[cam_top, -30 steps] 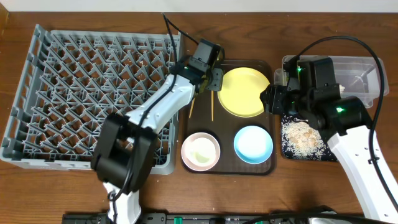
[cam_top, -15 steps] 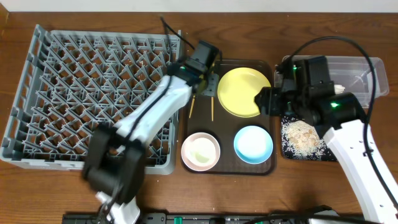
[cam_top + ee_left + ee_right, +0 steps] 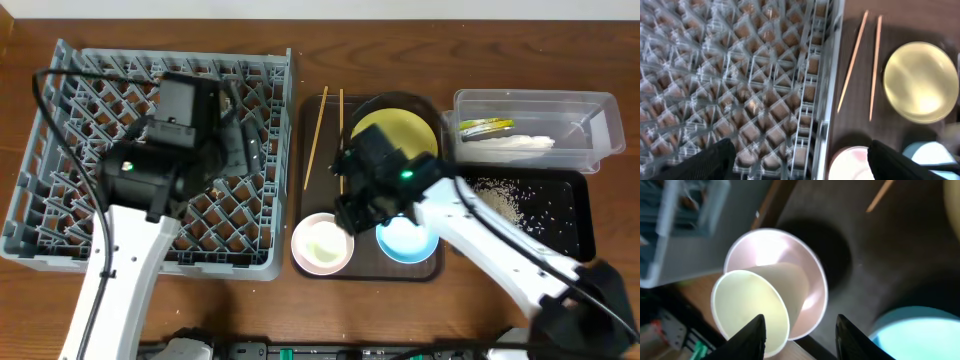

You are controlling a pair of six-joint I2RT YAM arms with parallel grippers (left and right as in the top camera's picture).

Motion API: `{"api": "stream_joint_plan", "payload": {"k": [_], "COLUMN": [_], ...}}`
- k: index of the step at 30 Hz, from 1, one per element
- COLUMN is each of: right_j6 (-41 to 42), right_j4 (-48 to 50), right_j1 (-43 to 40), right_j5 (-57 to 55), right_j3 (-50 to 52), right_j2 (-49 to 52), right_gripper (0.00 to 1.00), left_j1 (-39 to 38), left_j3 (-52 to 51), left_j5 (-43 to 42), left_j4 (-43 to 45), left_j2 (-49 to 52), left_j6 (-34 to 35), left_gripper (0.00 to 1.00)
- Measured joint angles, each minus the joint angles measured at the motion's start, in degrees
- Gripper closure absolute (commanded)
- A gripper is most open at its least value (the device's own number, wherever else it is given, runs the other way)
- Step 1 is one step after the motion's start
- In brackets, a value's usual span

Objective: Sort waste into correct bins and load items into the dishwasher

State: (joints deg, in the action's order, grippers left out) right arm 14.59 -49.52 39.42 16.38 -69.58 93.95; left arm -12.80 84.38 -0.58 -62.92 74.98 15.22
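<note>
Pink bowl: in the brown serving tray, at the corner nearest the dish rack and the robot, just beside the blue bowl. A pale yellow cup lies tilted inside it.
Right gripper: poised over the pink bowl with its jaws part-way apart and nothing between them. The fingers straddle the cup and the bowl's rim; whether they touch either cannot be told.
Left gripper: jaws wide and empty, above the rack near its tray-side wall.
Step in hand (judged): taking the pale yellow cup out of the pink bowl.
Grip point: pinch one wall of the cup, one finger inside and one outside.
Approach: descend straight and close only once the rim sits well between the fingers — the wall looks smooth and may slip.
Clearance: keep the outer finger off the blue bowl and away from the chopsticks, which lie along the tray's rack side beside the yellow plate.
Lift: raise the cup clear of the bowl.
Placement: the left arm hangs over the rack's middle — expect crowding and choose the rows nearest the tray.
Waste: wrapper and napkin lie in the clear tub; rice scraps lie in the black tray.
</note>
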Motion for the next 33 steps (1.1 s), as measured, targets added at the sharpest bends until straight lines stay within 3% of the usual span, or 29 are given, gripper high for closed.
{"api": "stream_joint_plan", "payload": {"k": [3, 6, 8, 16, 23, 28, 33], "right_j6": [0.0, -0.1, 0.4, 0.3, -1.1, -4.7, -10.1], "right_j4": [0.4, 0.8, 0.8, 0.5, 2.3, 8.4, 14.9], "right_j1": [2.3, 3.5, 3.8, 2.2, -10.6, -24.1, -30.3], "right_j5": [-0.8, -1.3, -1.7, -2.0, 1.2, 13.2, 35.0], "right_j3": [0.0, 0.0, 0.0, 0.0, -2.4, -3.4, -3.4], "right_j2": [3.0, 4.9, 5.5, 3.4, -10.4, -17.4, -16.6], "right_gripper": [0.69, 0.91, 0.99, 0.99, 0.99, 0.99, 0.99], "left_j1": [1.9, 2.6, 2.7, 2.7, 2.7, 2.7, 2.6], "left_j3": [0.0, 0.0, 0.0, 0.0, 0.0, -0.1, -0.1], "left_j5": [-3.9, -8.4, -12.1, -22.5, -34.2, -47.3, -60.3], "left_j4": [-1.6, -1.6, -1.1, 3.2, 10.1, 18.0, 22.1], "left_j2": [-0.1, -0.1, -0.1, -0.1, -0.1, 0.0, 0.1], "left_j6": [0.0, -0.3, -1.0, -2.6, -3.3, -3.3, -3.3], "left_gripper": [0.11, 0.1, 0.1, 0.09, 0.06, 0.06, 0.06]}}
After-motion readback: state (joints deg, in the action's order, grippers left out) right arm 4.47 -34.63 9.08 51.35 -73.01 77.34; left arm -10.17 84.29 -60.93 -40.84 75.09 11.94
